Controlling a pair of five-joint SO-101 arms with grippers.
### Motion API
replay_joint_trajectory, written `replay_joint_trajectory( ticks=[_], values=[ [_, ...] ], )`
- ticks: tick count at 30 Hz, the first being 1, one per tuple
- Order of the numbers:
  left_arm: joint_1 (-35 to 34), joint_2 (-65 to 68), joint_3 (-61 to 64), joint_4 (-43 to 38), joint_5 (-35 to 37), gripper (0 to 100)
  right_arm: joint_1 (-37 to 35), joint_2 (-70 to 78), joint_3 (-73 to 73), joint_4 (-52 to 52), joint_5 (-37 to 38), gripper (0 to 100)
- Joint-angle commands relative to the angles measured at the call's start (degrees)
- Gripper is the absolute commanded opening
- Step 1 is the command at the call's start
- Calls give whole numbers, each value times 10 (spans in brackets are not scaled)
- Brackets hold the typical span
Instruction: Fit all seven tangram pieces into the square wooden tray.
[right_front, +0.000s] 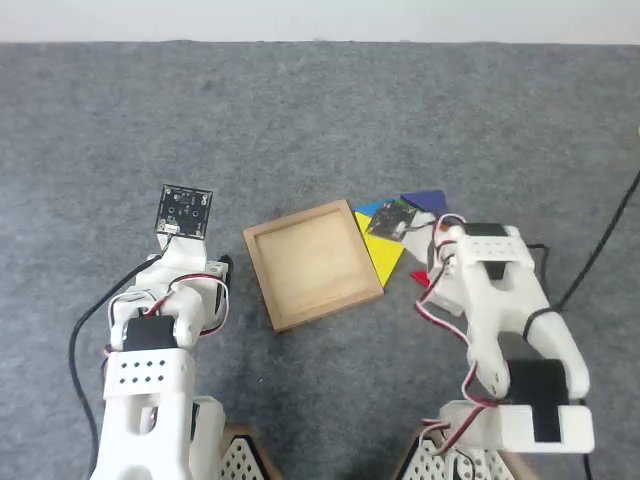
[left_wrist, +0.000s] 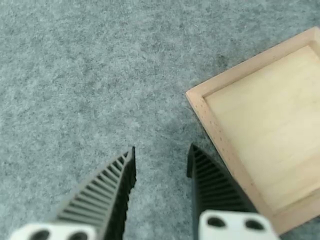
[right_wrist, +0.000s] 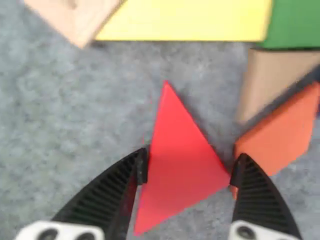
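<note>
Right fingers (right_wrist: 120, 185) are wide open and hold nothing. They straddle the red triangle (right_wrist: 177, 170), which lies flat on the surface (right_wrist: 60, 125), one tip at each slanted edge. Can't tell if either tip touches it.

Apex points straight away from the fingers toward the yellow piece (right_wrist: 190, 20). Long axis runs along the approach line, so closing would squeeze across the narrower width. Pinch looks workable, but the slanted edges could squirt it forward.

Orange piece (right_wrist: 280, 135) is just beside one fingertip and the likeliest to get nudged. Tan piece (right_wrist: 270, 75) and green piece (right_wrist: 295, 22) lie beyond it.

Tray (right_front: 262, 262) lies farther on with the yellow piece against its side, no pieces in it yet.

Left fingers (left_wrist: 112, 187) are open and empty over the surface just beside a tray corner. The right arm is the nearer one to the pieces.
</note>
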Motion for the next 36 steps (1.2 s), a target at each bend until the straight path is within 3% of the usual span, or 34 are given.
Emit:
replay_joint_trajectory(
  ticks=[1,13,17,24,36],
  values=[
    [1,2,-8,-11,-4,171,65,10,-18,-28,-16,270],
    [2,2,-7,-11,-4,171,237,9,-18,-95,-19,270],
    [4,2,-7,-11,-4,171,280,4,-18,-96,-59,271],
    [4,4,-6,-13,-4,171,286,5,-18,-97,-148,273],
    [4,2,-6,-12,-4,171,311,11,-13,-87,-153,274]
  ],
)
